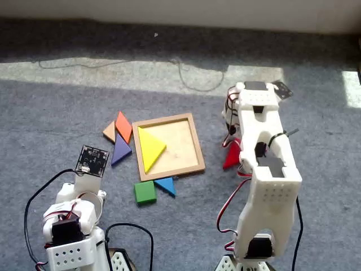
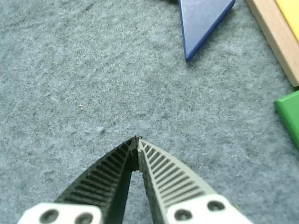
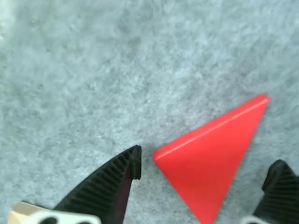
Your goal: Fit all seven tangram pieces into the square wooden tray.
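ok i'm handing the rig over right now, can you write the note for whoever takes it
Left hand: shut, empty, low over bare carpet near the purple triangle.
Right hand: open, one finger on either side of the red triangle, not gripping it. The piece lies on the carpet to the right of the tray.
Done: the yellow triangle lies in the tray.
Left: six pieces still outside. The orange triangle, tan piece and purple triangle are on the tray's left. The green square and blue triangle are by its near edge. The sixth is the red triangle.
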Tool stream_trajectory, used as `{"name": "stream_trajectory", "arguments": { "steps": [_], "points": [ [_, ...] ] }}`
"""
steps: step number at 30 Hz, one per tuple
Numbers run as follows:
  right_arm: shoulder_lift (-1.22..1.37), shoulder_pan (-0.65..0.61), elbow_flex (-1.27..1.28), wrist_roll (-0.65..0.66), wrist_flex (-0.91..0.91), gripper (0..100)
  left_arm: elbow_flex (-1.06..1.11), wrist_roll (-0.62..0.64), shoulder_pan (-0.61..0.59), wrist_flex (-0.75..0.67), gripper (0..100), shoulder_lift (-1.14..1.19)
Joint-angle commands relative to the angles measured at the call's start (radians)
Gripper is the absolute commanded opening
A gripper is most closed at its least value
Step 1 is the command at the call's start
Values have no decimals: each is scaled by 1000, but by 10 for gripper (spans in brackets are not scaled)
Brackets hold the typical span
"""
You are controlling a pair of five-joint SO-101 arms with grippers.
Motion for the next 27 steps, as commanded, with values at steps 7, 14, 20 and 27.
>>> {"name": "stream_trajectory", "arguments": {
  "steps": [7,14,20,27],
  "points": [
    [-16,24,-38,-31,12,392,-25,-6,-2,-25,11,-36],
    [-12,21,-35,-31,15,392,-25,-6,-2,-25,11,-36],
    [44,19,-38,-28,18,392,-25,-6,-4,-25,11,-36],
    [50,19,-45,-31,122,392,-25,-6,-4,-25,11,-36]
  ]
}}
